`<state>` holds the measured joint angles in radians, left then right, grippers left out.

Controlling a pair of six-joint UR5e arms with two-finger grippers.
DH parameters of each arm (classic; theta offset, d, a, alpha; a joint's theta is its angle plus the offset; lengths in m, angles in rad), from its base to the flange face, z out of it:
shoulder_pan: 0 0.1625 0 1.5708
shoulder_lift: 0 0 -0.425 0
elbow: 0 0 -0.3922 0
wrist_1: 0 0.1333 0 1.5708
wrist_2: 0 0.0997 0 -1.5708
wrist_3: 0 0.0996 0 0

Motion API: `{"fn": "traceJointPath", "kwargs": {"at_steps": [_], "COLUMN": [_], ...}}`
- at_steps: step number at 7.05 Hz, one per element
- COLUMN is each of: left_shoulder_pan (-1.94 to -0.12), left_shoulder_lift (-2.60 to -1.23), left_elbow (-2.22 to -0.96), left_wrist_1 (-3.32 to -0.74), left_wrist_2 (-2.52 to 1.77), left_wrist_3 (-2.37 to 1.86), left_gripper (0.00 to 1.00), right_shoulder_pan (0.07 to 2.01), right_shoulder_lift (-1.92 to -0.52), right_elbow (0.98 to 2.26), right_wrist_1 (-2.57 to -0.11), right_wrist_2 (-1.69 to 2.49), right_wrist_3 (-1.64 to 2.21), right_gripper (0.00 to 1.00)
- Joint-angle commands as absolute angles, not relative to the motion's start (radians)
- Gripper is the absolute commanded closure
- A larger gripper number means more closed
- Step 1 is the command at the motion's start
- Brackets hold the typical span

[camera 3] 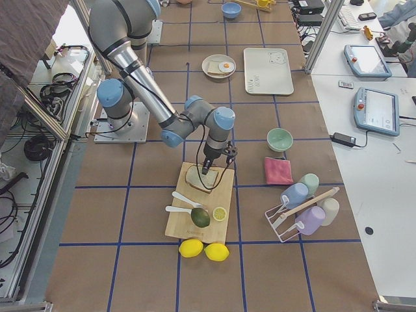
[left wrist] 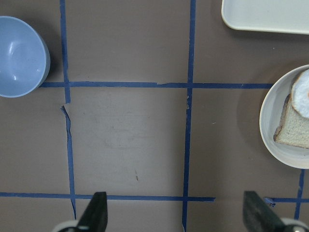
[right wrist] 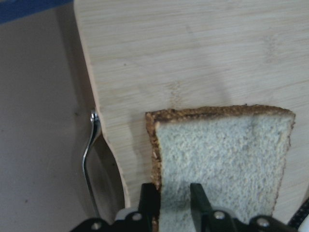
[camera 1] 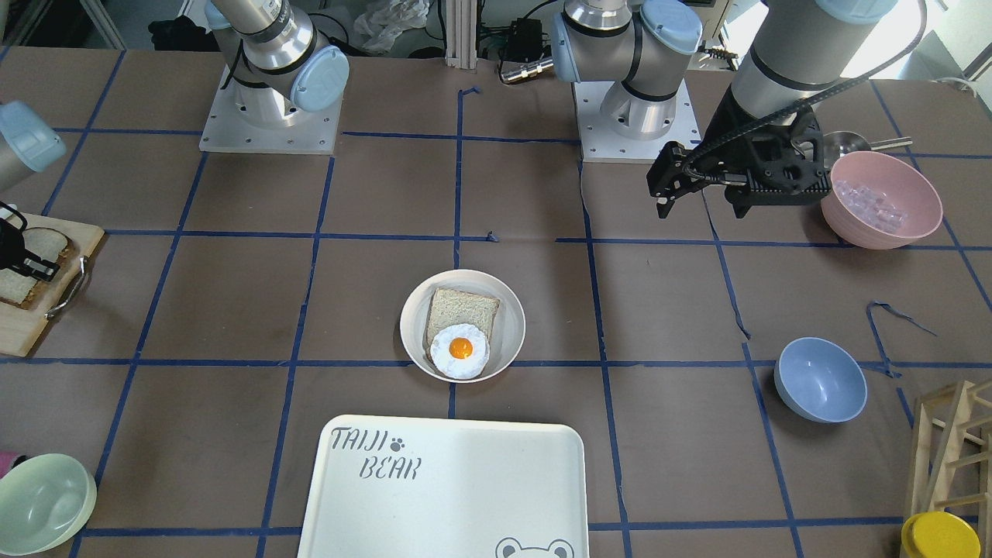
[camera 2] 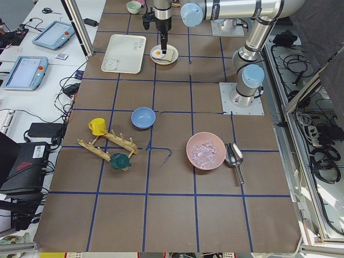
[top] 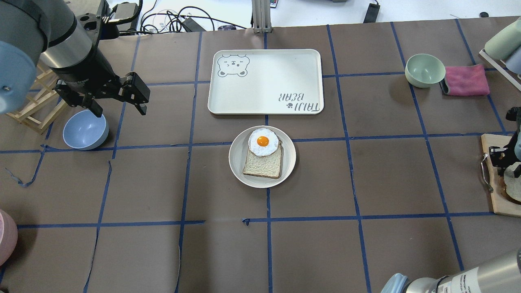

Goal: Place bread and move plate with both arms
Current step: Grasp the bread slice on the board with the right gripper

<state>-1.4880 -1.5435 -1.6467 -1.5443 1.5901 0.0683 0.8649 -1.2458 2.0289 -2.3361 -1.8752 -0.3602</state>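
Observation:
The bread [right wrist: 222, 159], grey-white with a dark crust, lies on a wooden cutting board [right wrist: 193, 48] at the table's right end. My right gripper [right wrist: 174, 198] is closing at the bread's edge, not yet shut on it. It also shows in the front view [camera 1: 35, 267] and the exterior right view [camera 3: 206, 170]. The plate [top: 234, 162] sits mid-table and holds a paler tan slice [top: 262, 165] with a fried egg [top: 263, 141] on it. My left gripper [top: 120, 110] is open and empty above the table, left of the plate and next to a blue bowl [top: 85, 130].
The "TAIJI BEAR" tray [top: 264, 81] lies just beyond the plate. A green bowl [top: 424, 70] and a pink cloth [top: 466, 80] sit far right. A pink bowl of ice [camera 1: 880, 198] and a wooden rack [camera 1: 953, 449] stand on my left side.

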Motion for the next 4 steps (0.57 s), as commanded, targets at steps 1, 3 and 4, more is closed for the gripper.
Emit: {"fn": "traceJointPath", "kwargs": {"at_steps": [1,3,4], "left_shoulder_pan": [-1.488,-1.488,-1.488], "left_shoulder_lift": [-1.545,-1.542,-1.542], "left_elbow": [-1.66,-1.66,-1.658], "left_wrist_1": [-1.54,-1.539,-1.539], "left_wrist_2": [1.588,1.588,1.586], "left_wrist_3": [0.069,0.068,0.067], "left_gripper": [0.0,0.0,0.0], "right_shoulder_pan": [0.864,0.865,0.865], "right_shoulder_lift": [-1.246,-1.244,-1.246], "right_elbow": [2.036,2.036,2.034], "right_wrist_1": [-2.336,-2.338,-2.336], "right_wrist_2": [-1.873,-1.873,-1.871], "right_wrist_3": [-0.354,-0.35,-0.35], "right_gripper": [0.75,0.9,1.0]}}
